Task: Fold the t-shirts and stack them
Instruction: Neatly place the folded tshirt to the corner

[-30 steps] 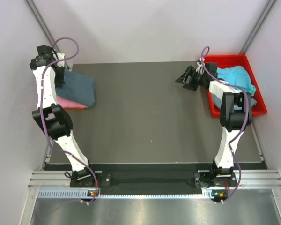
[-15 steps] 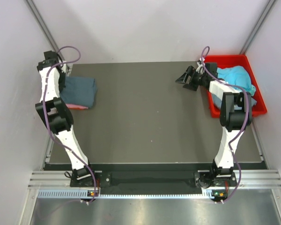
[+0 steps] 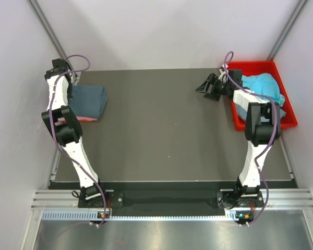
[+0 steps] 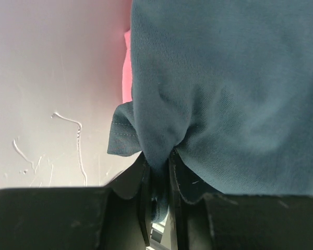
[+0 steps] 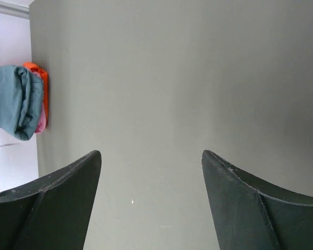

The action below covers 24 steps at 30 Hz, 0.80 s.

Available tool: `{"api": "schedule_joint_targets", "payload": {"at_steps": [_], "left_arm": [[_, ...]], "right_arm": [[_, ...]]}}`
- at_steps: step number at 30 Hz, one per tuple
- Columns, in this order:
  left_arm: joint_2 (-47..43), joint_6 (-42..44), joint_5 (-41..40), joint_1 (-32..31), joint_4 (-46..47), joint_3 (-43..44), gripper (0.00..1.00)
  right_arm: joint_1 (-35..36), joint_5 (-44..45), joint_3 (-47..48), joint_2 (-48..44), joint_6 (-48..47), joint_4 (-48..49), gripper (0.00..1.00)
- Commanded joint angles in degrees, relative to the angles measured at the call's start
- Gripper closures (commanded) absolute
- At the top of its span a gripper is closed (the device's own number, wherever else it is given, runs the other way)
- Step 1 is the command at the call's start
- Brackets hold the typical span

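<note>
A folded slate blue-grey t-shirt [image 3: 89,100] lies at the table's far left on top of a pink t-shirt [image 3: 86,118], whose edge shows below it. My left gripper [image 3: 69,87] is at the stack's left edge, shut on a pinched fold of the blue-grey t-shirt [image 4: 224,78]. The pink t-shirt [image 4: 127,67] shows just beside that fold. A turquoise t-shirt [image 3: 264,86] lies crumpled in the red bin [image 3: 250,65], with blue-grey cloth [image 3: 280,112] under it. My right gripper [image 3: 202,88] hovers open and empty over the table left of the bin, with bare table between its fingers [image 5: 151,153].
The red bin stands at the table's far right corner. White walls close in the table on the left, back and right. The right arm's wrist overlaps the bin's left rim. The table's [image 3: 161,130] dark surface spans the middle and front.
The left arm's elbow and wrist have shifted toward the far-left corner while the gripper keeps its pinch on the blue-grey shirt. Less pink shows. The right arm has not moved.
</note>
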Motion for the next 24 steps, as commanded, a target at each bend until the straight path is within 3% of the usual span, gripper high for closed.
{"api": "schedule_joint_targets", "payload": {"at_steps": [1,4,6,10,12,20,24], "left_arm": [[-0.21,-0.97,-5.04,0.57,3.85,2.49,1.00],[-0.21,-1.50,-6.44,0.66,4.38,2.14,1.00],[-0.21,-1.94,-7.76,0.66,4.90,1.62,0.93],[-2.67,-1.59,-15.82,-0.92,8.50,-1.01,0.49],[-5.90,-1.41,-17.87,-3.11,10.17,-2.60,0.37],[-10.93,-2.55,-17.70,-12.94,12.82,0.38,0.34],[-12.34,-9.20,-7.36,-17.97,9.84,4.34,0.33]], "right_arm": [[0.19,-0.29,0.27,-2.39,-1.34,2.50,0.22],[0.19,-0.12,0.26,-3.01,-1.87,2.15,0.22],[0.11,0.06,0.00,-3.62,-2.13,2.06,0.22],[0.19,0.76,-0.18,-5.46,-3.45,1.27,0.21],[0.19,1.81,-0.17,-6.69,-4.93,0.83,0.18],[0.37,7.34,-0.52,-11.97,-11.79,-2.16,0.09],[0.37,11.47,-0.79,-14.95,-17.05,-4.88,0.04]]}}
